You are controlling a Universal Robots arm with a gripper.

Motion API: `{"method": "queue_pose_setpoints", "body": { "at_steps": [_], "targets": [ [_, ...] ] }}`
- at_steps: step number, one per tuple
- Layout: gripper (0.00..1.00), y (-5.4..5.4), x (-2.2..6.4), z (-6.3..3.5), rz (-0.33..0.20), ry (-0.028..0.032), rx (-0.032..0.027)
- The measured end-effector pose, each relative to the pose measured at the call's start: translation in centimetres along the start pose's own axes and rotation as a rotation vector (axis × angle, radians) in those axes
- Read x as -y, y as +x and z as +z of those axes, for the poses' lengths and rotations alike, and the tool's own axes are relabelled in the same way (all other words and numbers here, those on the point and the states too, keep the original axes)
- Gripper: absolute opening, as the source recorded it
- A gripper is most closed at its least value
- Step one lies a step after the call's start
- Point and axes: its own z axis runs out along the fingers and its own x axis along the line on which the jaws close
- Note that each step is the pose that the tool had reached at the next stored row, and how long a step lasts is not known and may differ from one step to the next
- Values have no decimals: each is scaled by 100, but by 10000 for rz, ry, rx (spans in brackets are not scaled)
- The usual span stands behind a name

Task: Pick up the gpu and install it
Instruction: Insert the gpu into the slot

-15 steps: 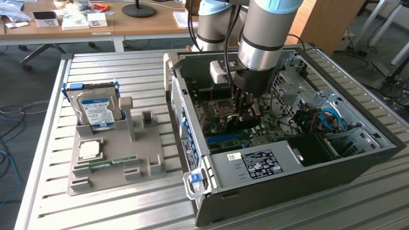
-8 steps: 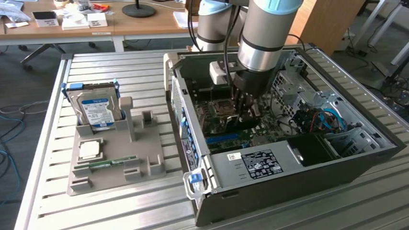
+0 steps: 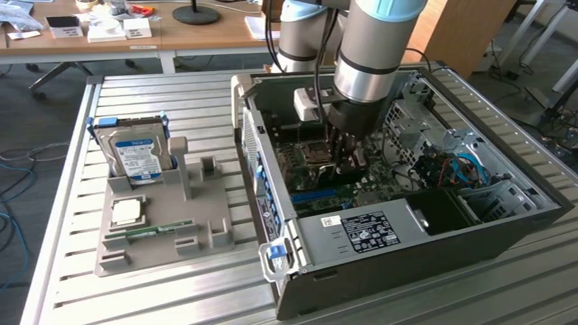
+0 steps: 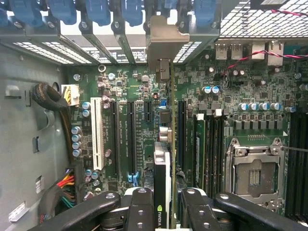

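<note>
The gpu (image 4: 165,163) hangs edge-on between my fingers (image 4: 142,207) in the wrist view. Its green board edge and black cooler face show, and its silver bracket (image 4: 166,41) reaches the rear slot openings of the case. It stands upright just over the long black expansion slots (image 4: 179,130) of the motherboard (image 4: 231,82); I cannot tell whether it touches a slot. My gripper (image 4: 166,214) is shut on the card's upper edge. In the exterior view the gripper (image 3: 348,156) is down inside the open computer case (image 3: 505,223), with the dark gpu (image 3: 342,172) below it.
A white slot (image 4: 96,127) and the open processor socket (image 4: 255,175) flank the card. Outside the case, a grey holder (image 3: 167,237) on the slatted table carries a silver hard drive (image 3: 135,156), a processor chip (image 3: 126,211) and a memory stick (image 3: 158,229). The power supply (image 3: 361,231) fills the case's near corner.
</note>
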Motion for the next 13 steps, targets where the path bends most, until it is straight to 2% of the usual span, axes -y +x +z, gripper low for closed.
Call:
{"method": "queue_pose_setpoints", "body": {
  "at_steps": [13],
  "targets": [
    [27,2,-57,4,-1,-1,-2]
  ]
}}
